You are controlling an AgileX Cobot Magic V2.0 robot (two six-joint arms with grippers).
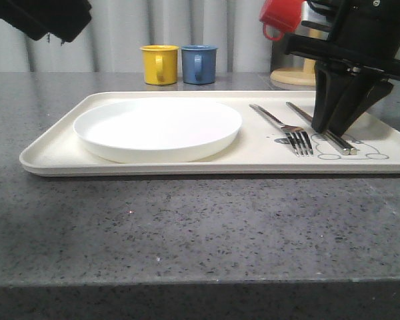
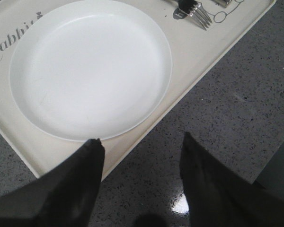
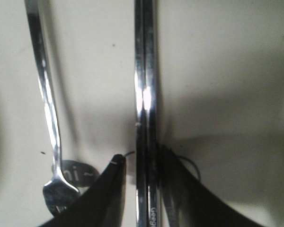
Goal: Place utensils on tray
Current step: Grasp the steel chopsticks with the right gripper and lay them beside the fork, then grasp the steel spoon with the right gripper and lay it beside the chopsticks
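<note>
The cream tray lies on the grey table. On it rest a round white plate, a steel fork and the flat steel chopstick piece. My right gripper points down at the tray's right part. Its fingers straddle the chopstick piece: one finger lies against it and a narrow gap shows at the other, so the gripper is open. The fork lies just beside it. My left gripper hangs open and empty above the tray's front rim, near the plate.
A yellow mug and a blue mug stand behind the tray. A red mug hangs over a wooden base at the back right. Bare speckled counter stretches in front of the tray.
</note>
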